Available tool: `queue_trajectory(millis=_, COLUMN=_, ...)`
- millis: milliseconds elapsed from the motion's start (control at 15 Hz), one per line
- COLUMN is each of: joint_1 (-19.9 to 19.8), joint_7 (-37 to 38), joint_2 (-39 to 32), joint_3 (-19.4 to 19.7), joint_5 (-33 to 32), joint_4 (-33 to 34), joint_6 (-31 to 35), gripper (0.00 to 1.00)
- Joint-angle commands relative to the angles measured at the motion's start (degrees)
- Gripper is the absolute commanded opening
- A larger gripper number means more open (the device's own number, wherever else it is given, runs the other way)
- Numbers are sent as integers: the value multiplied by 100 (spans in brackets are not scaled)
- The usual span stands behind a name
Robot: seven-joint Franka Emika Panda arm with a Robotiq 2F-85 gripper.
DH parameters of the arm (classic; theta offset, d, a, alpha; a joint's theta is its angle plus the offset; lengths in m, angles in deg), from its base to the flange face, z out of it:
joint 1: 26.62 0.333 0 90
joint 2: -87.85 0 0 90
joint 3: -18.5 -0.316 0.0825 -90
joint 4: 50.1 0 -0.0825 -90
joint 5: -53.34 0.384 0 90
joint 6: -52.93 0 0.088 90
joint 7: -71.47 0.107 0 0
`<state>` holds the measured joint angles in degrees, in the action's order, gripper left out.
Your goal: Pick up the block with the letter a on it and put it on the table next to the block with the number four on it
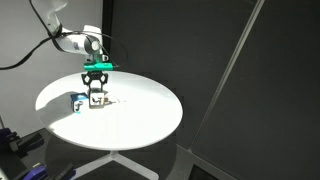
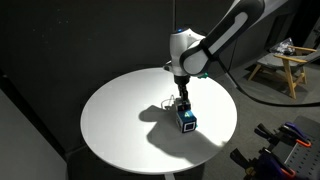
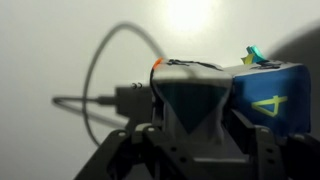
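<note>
Two blurred fingers [image 3: 128, 150] flank the block with the letter a [image 3: 190, 100]; gripper [image 1: 96, 96] hold unclear.

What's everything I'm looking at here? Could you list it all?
table: one, white, round, on a white pedestal.
blue block: one, blue with a yellow 4, on the table right beside the letter a block.
letter a block: one, white and dark teal, low over the table between the jaws.
wooden armchair: one, light wood, in the background.
robot arm: one, white and black, reaching down over the table.
jaws: one pair, dark, either side of the letter a block; whether they grip it cannot be told.
</note>
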<state>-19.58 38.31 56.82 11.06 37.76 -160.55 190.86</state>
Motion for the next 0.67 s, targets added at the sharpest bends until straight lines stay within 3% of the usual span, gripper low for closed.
queue_trajectory(millis=0, joint_1=-25, joint_7=37, joint_2=-14, joint_3=-30, joint_5=-144, joint_4=87, joint_6=3, gripper=98)
queue_trajectory(millis=600, joint_1=80, joint_7=878, joint_2=296, joint_3=58, joint_5=-73, joint_4=-85, joint_6=-143, gripper=100)
